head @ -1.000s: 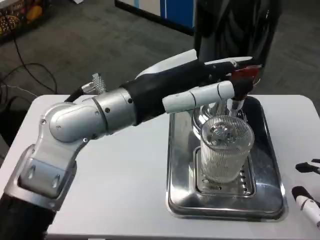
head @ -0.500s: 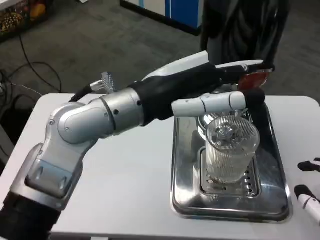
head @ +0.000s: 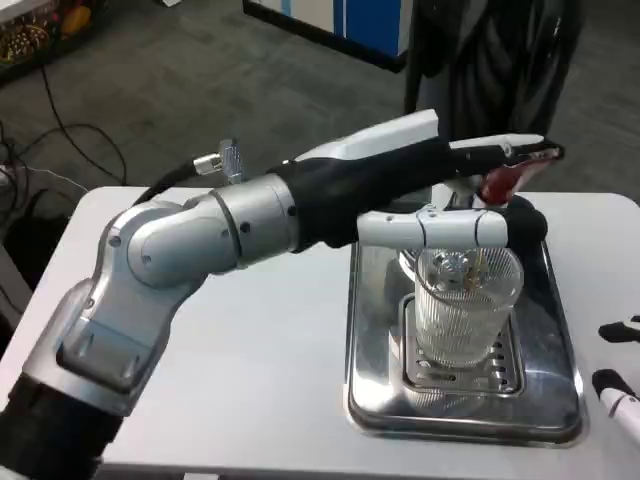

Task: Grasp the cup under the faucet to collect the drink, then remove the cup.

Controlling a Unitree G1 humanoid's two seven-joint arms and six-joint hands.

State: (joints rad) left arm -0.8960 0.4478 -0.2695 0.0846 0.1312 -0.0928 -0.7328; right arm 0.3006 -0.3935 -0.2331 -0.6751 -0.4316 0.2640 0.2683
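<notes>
I see the cup, clear ribbed glass, standing upright on the slotted grate of the steel drip tray, right below the faucet with its red handle

A white bench with rounded corners stands on a floor of dark grey carpet, which is mottled and evenly lit. Black cables trail across the carpet at the left, and in the top left corner is the edge of a colourful printed panel in orange and yellow. Along the top edge stands a board in blue and white with a dark base, and to its right a large black shape, too dim to identify.
</notes>
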